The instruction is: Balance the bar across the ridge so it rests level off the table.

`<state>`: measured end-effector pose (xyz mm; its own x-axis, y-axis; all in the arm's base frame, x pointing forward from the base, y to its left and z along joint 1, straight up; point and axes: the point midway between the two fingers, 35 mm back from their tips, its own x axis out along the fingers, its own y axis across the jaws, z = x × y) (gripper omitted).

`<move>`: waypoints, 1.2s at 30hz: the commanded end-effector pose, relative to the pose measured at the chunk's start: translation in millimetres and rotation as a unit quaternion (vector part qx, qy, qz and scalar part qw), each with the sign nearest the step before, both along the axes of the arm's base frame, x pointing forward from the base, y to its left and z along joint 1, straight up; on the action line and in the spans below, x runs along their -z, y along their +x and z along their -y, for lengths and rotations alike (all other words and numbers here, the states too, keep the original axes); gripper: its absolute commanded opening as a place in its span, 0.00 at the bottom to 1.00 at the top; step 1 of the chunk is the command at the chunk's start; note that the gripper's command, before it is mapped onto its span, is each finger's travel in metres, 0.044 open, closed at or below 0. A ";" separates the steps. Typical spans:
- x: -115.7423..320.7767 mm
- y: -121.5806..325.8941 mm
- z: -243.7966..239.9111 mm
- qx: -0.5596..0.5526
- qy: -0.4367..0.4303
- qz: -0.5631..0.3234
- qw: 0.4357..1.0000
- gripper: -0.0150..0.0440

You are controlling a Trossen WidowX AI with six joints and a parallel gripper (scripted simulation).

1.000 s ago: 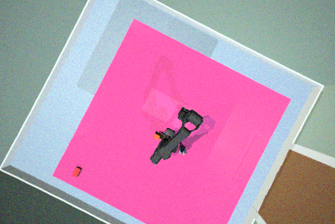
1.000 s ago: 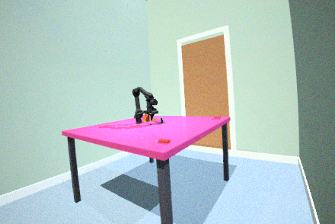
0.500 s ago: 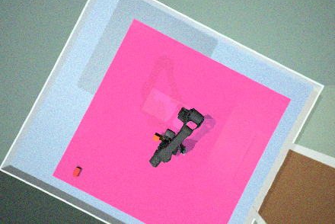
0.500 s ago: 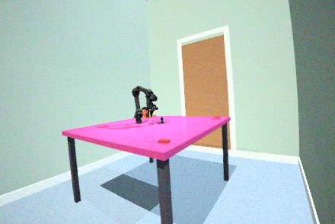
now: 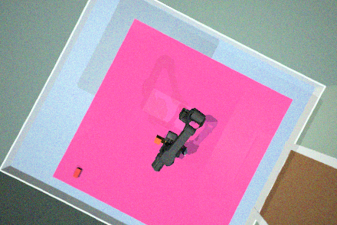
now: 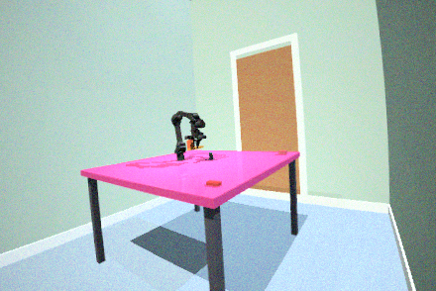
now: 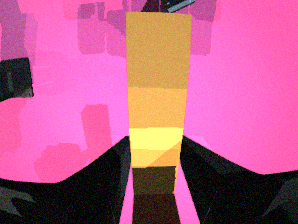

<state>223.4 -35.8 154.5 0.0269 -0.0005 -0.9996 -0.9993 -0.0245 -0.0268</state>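
The yellow-orange bar runs up the wrist view; its near part is dark in shadow. In the exterior view an orange block shows at one side of it; whether it is joined to the bar I cannot tell. My gripper is shut on the bar, one finger on each side. In the exterior view the bar is held above the pink table. A small dark object, perhaps the ridge, stands on the table to its right. Its shape is too small to tell.
A red block lies near one table corner; another red block lies near the far right corner. A black piece shows at the wrist view's left. A pale-edged object shows at its top, partly cut off.
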 end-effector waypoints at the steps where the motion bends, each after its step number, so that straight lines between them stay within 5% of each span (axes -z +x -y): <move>1: -1.9 6.4 -10.1 -0.018 -0.002 0.000 1.000 0.25; 36: -4.8 28.5 -131.0 -0.195 0.000 0.002 0.981 0.25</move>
<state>251.3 82.9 159.3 0.0256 0.0130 -0.9996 -0.9249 -0.3792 -0.0286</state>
